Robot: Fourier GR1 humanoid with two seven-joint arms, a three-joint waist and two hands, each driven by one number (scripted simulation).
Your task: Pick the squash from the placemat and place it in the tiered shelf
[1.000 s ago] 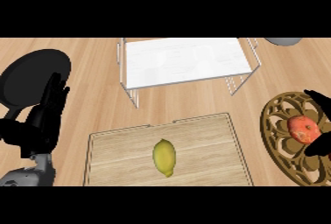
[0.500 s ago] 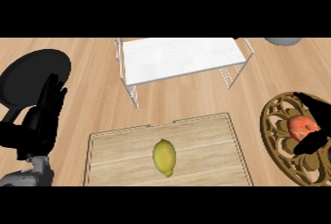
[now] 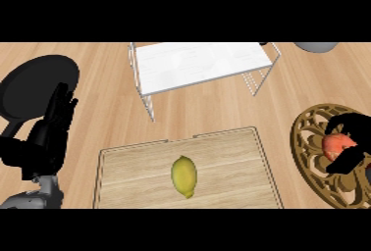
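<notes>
**Counter** (image 3: 109, 59): pale wood-grain top that carries everything listed below.

**Cutting board** (image 3: 232, 166): rectangular and wood-toned with a thin raised border. It lies at the counter's near edge, roughly midway along it and slightly skewed.

**Tiered shelf** (image 3: 196, 66): white top panel on a thin wire frame. It stands toward the counter's far edge, beyond the cutting board and well apart from it.

**Black round dish** (image 3: 33, 83): flat and dark, by the counter's left edge. It may be a pan, as a dark strip runs from it toward the near-left corner, but the view does not settle this.

**Openwork round placemat** (image 3: 311, 162): brown with a scrolled cut-out pattern. It sits at the counter's right edge, beside the cutting board's right border and cut off by the view.

**Left hand** (image 3: 52, 128): black, on a grey forearm at the near-left corner. The fingers are straight, close together and pointing away, overlapping the black round dish. It is at rest and holds nothing.

**Right hand** (image 3: 349, 158): a black shape over the openwork round placemat at the right edge. Its fingers are closing around the red-orange fruit.

**Lemon** (image 3: 184, 176): yellow, elongated and tapered at both ends. It lies lengthwise near the middle of the cutting board, toward its near edge, and neither hand touches it.

**Red-orange fruit** (image 3: 337, 146): round, on the openwork round placemat and partly covered by the right hand.

**Grey bowl** (image 3: 316, 46): at the far-right corner, with only its near rim showing.
</notes>
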